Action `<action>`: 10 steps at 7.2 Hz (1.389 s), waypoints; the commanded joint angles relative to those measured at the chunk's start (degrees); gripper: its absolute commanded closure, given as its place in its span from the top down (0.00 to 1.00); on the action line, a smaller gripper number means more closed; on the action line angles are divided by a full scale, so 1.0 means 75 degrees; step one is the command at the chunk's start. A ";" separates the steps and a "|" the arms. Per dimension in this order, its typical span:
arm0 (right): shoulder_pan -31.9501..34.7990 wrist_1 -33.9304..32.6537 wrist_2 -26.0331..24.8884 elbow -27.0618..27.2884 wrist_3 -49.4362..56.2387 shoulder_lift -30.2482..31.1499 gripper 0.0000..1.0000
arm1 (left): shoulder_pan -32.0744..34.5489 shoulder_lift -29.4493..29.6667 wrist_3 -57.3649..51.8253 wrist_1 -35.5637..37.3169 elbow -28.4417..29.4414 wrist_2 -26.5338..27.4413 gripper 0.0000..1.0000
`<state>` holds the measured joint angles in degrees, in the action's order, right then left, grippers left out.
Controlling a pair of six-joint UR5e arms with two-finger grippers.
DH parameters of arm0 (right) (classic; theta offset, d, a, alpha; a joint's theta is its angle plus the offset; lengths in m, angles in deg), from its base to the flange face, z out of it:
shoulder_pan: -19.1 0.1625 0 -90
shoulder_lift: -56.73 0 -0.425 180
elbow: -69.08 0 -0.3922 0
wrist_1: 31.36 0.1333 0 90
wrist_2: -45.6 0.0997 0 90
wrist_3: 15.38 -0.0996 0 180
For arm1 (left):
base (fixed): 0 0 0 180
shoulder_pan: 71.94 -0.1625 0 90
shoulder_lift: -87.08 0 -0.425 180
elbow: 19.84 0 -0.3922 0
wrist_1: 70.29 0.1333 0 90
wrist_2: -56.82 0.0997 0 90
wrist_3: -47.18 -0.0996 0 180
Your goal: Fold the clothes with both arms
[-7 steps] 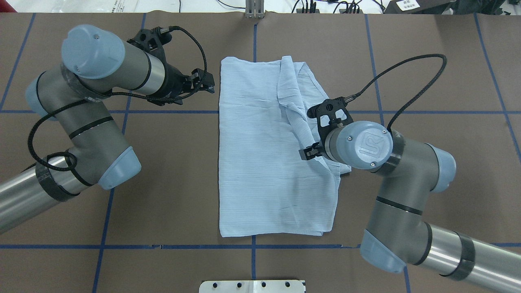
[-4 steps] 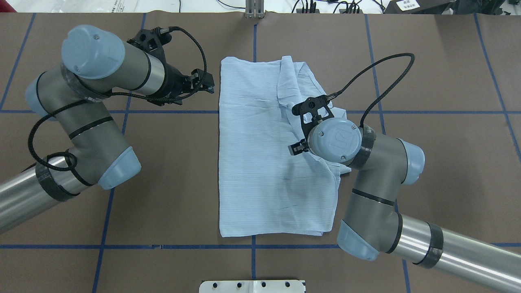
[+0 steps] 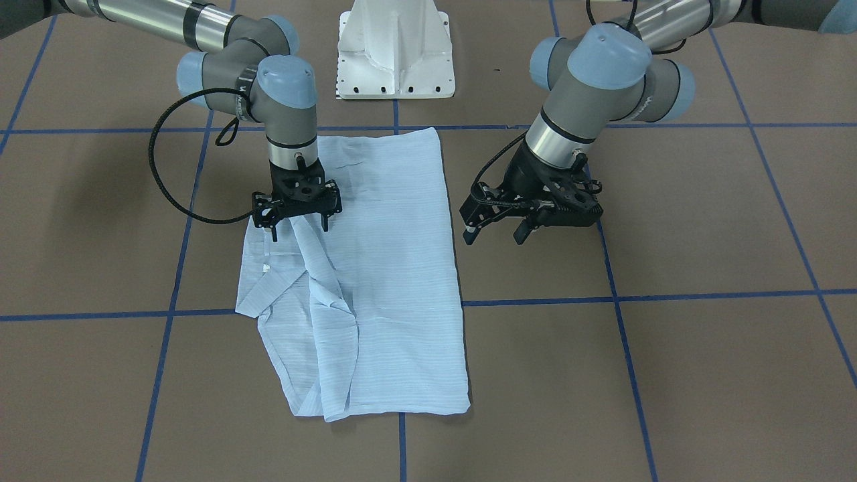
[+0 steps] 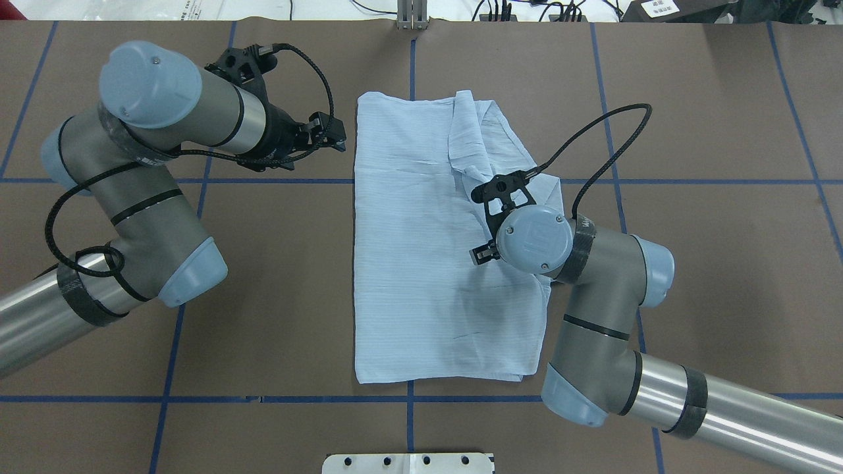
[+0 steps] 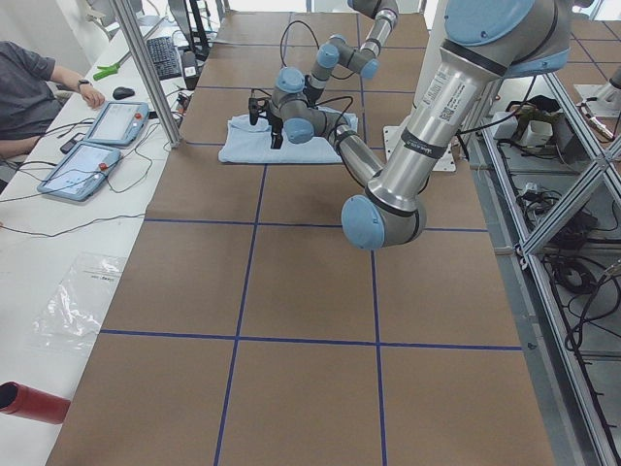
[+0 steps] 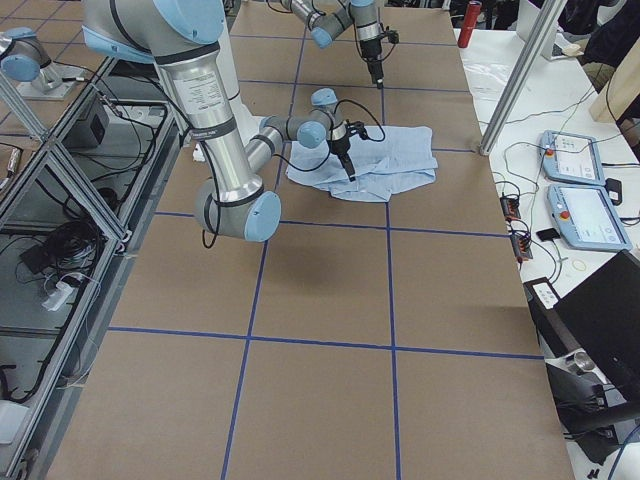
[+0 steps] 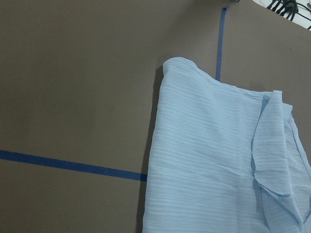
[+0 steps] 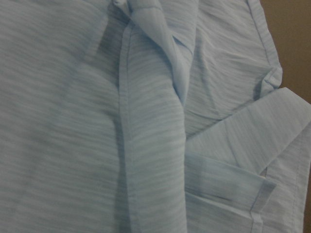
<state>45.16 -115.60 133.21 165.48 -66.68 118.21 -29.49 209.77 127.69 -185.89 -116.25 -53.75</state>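
Room all round the folded thin light-blue striped shirt [image 4: 408, 263] mid brown taped table [image 4: 691, 131]. Black right gripper [image 3: 299, 229], jaws apart, over its rumpled edge; black left gripper [image 3: 494, 234], also spread, just off the straight edge.

Open table [image 4: 691, 131] around the shirt [image 4: 408, 263]; right arm [image 4: 593, 276] low over its rumpled side.

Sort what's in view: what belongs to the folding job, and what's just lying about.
Job: shirt; left gripper, jaws open beside it; right gripper, jaws open over it; table.

Lying about, on the side bench: tablets, keyboard, mouse, plastic bag, red tube.
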 commanded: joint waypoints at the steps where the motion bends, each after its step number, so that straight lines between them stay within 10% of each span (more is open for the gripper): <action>1: 0.0040 0.0018 0.0003 0.0002 0.0194 0.0203 1.00 | 0.0000 0.0025 0.0023 -0.0008 -0.0023 -0.0012 1.00; 7: 0.1880 0.0124 0.1233 0.0398 0.2082 0.1365 1.00 | -0.0012 0.0036 0.0082 0.0039 -0.0094 0.0000 1.00; 10: 0.2255 0.0264 0.1712 0.0377 0.1989 0.0655 1.00 | -0.0012 0.0025 0.0001 0.0039 -0.0094 0.0011 1.00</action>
<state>61.03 -113.93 144.64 168.44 -51.56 125.95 -29.58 210.02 128.05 -185.55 -117.04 -53.73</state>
